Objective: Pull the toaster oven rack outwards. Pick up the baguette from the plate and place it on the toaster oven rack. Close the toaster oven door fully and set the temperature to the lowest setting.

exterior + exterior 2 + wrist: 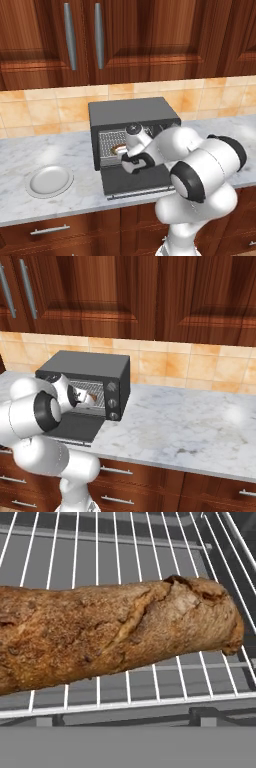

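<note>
While the baguette point(115, 637) lies across the rack point(150, 557) inside the toaster oven point(131, 114), the end effector point(131, 159) hovers wide open, holding nothing.

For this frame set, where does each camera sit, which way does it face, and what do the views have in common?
Left base view: behind the arm's left, facing the counter; toaster oven, open toaster oven door, empty plate; arm at lower right.
Right base view: behind the arm's right; arm at lower left.
Hand view: on the hand, looking down close at the baguette lying on the toaster oven rack.
Shared: baguette and rack.
</note>
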You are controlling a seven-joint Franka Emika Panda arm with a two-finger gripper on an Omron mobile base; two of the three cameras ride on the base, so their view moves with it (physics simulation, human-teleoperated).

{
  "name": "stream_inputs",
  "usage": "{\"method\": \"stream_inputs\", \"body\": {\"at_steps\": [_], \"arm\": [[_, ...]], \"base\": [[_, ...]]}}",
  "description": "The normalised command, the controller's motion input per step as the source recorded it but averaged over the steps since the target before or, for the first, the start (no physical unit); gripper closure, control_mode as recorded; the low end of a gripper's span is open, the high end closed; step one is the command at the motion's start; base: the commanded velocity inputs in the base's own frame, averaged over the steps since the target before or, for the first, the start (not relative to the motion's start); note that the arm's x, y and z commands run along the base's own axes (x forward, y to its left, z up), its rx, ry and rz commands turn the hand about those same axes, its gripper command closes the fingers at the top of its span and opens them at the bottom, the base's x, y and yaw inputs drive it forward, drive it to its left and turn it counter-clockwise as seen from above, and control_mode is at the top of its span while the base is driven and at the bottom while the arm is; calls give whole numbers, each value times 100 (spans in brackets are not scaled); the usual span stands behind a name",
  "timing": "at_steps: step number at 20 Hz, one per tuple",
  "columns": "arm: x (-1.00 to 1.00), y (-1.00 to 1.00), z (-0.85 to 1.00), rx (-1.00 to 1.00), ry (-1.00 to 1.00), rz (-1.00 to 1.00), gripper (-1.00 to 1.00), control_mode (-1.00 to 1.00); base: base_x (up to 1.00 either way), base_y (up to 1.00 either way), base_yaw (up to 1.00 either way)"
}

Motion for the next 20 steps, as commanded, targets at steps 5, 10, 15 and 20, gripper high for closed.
{"method": "stream_inputs", "body": {"at_steps": [5,10,15,20], "arm": [[18,0,54,8,-5,-8,-100,-100],[3,-9,98,15,0,-2,-100,-100],[-10,-4,97,11,6,0,-100,-100],[-38,0,72,6,11,-2,-100,-100]], "base": [[0,0,0],[0,0,0],[0,0,0],[0,0,0]]}}
